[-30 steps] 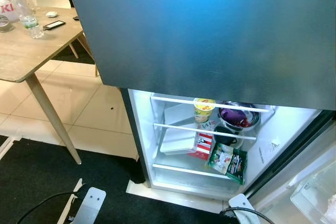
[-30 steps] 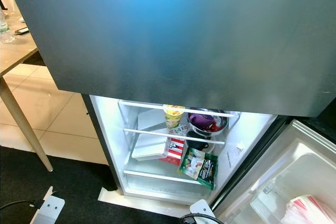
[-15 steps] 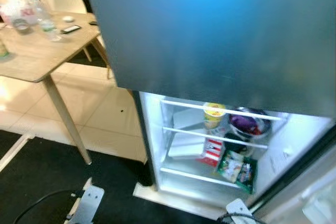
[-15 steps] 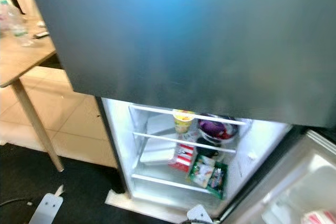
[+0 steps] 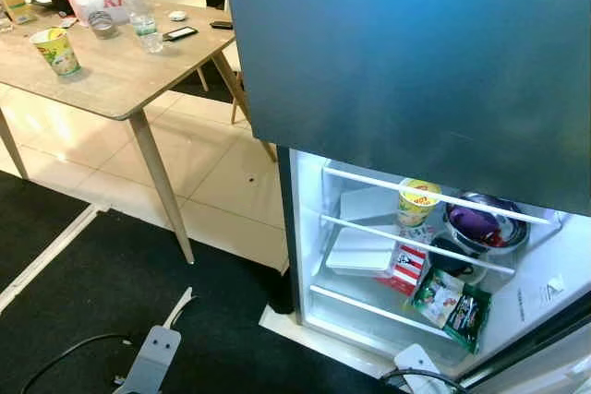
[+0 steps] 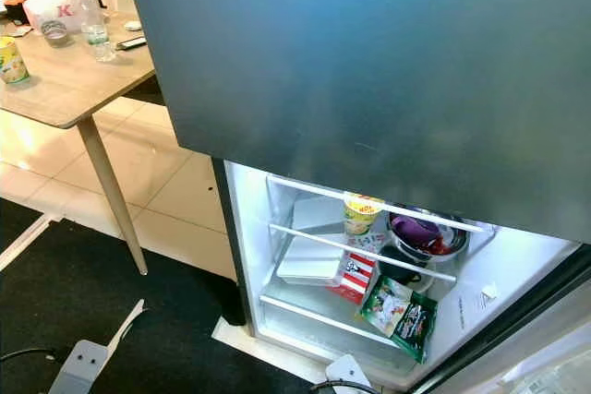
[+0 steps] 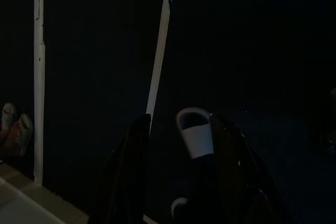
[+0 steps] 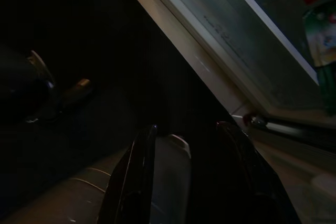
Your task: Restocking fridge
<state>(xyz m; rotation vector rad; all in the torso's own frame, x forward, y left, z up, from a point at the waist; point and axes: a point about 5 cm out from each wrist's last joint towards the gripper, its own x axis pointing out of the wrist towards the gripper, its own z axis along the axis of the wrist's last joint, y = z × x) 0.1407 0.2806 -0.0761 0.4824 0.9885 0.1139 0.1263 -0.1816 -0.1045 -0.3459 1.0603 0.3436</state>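
Left pincer (image 7: 178, 124) and right pincer (image 8: 186, 132) hang low, fingers parted.

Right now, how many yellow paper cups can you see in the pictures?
2. One yellow cup stands on the wooden table, near its left end. The other cup stands on a shelf inside the open fridge, left of the metal bowl. More may be hidden behind the door.

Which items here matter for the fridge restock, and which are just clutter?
Job:
open grey fridge
yellow noodle cup on its shelf
steel bowl holding purple food
white flat container
green snack packets
yellow-green paper cup on the wooden table

Lying about:
clear plastic water bottle
black phone
white plastic bag
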